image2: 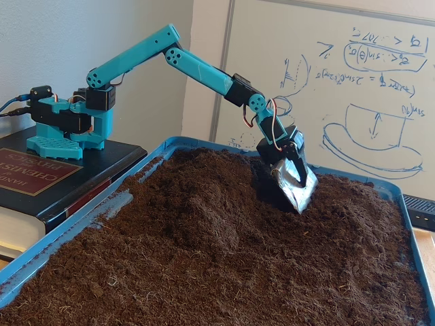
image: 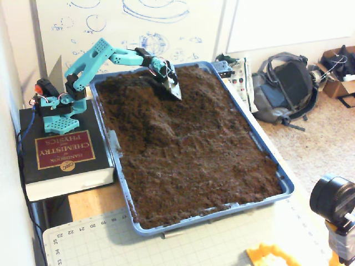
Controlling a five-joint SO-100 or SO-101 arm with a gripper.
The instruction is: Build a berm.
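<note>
The berm (image: pixel 148 117) is a raised hump of loose dark-brown soil in the far left part of the blue tray (image: pixel 284 184). From the side, the berm (image2: pixel 204 200) slopes down toward the flatter soil in front. My teal arm reaches over the tray's far end. At its tip, the gripper (image: pixel 173 91) carries a shiny silver scoop blade. The blade tip (image2: pixel 300 197) is dug into the soil just right of the hump's far end. The blade hides how the jaws stand.
The arm's base (image: pixel 55 108) stands on a thick black book (image: pixel 64 160) left of the tray. A whiteboard (image2: pixel 360 88) is close behind the tray's far rim. A backpack (image: pixel 285 86) and a circuit box (image: pixel 238 77) lie to the right; a cutting mat (image: pixel 111 241) lies in front.
</note>
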